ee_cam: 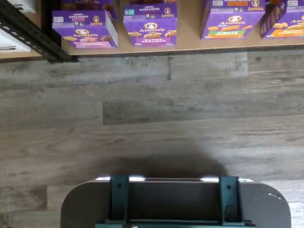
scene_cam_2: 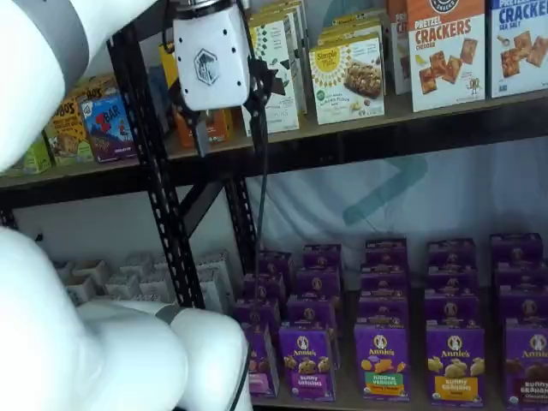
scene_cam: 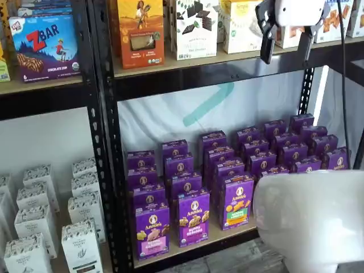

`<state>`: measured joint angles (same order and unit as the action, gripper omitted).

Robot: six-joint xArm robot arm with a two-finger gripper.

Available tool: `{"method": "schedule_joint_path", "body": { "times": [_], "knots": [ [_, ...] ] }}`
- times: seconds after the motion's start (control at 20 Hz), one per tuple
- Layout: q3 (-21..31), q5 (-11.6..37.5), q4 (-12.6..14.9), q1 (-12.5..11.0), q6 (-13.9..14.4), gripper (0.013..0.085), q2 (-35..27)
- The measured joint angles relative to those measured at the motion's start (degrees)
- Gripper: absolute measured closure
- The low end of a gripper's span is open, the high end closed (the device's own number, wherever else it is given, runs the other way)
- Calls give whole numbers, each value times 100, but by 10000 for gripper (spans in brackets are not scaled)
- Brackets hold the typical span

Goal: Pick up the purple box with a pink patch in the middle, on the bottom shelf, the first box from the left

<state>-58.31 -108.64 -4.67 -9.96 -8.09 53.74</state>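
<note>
Plainly, the task is at its first step: nothing is grasped, and the approach is not yet made. Nearest the shelf cameras is the arm's bulky white body; beyond it hangs the white gripper with two black fingers point(scene_cam: 286, 46), high up at the level of the upper shelf's front edge, at about one o'clock in a shelf view. Those fingers stand apart with a plain gap between them and hold nothing.

Farther back and well below, at about seven o'clock from the gripper, stands the upright purple cardboard Annie's box with a round white rabbit logo and a pink band point(scene_cam: 152, 231). It is the front box of its column, beside the black perforated rack upright point(scene_cam: 108, 170), near the front edge of the tan wooden bottom shelf point(scene_cam: 219, 236). The wrist view shows the same box point(ee_cam: 86, 30) with grey plank flooring point(ee_cam: 152, 104) before the shelf. Just beside it stands a purple box with a purple band point(scene_cam: 194, 216), then one with a green-and-orange patch point(scene_cam: 237, 200).

The next move, I judge, calls for a long descent and a shift toward the upright, then a level reach with the fingers astride the pink-banded box without nudging its neighbour.
</note>
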Motion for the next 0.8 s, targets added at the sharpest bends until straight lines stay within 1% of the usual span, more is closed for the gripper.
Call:
{"method": "schedule_joint_path", "body": {
  "times": [0.1,0.3,0.5,0.65,0.8],
  "knots": [
    [89,32,11,49,40,130,27],
    [381,205,50,248,213,130,107],
    [757,464,-78,313,299,130,181],
    [1094,725,-65,488,446,130,240],
    [1462,983,26,752,673,130,275]
  ]
}}
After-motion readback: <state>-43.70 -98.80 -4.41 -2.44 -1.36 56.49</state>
